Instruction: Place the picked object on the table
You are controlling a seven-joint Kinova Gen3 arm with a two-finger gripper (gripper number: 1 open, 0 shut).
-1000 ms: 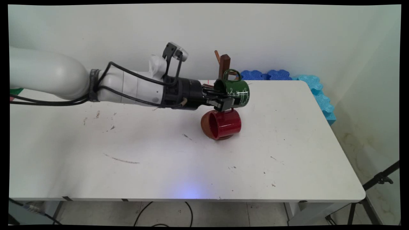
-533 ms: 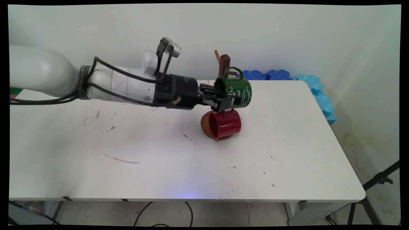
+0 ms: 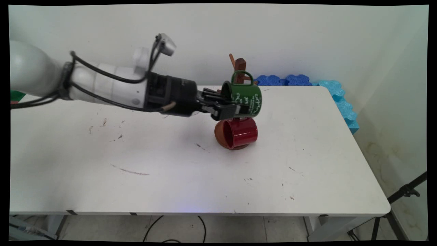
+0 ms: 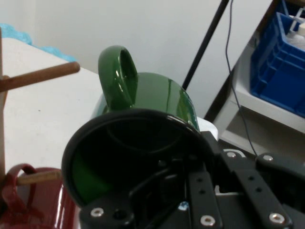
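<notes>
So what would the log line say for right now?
gripper: shut on green mug | mug held sideways, handle up | red mug hangs on wooden rack below

The main view looks down from above the near side of the white table [image 3: 191, 177], facing across it to the wall behind, far enough back to take in the whole top. The hand view rides on the arm and looks along the gripper [image 4: 190, 200], very close, toward the room beyond the table's end. The 2 views share the green mug [image 3: 244, 99] [image 4: 143, 124], the red mug [image 3: 239, 133] [image 4: 33, 200] and the wooden rack [image 3: 239, 68] [image 4: 38, 76].
</notes>
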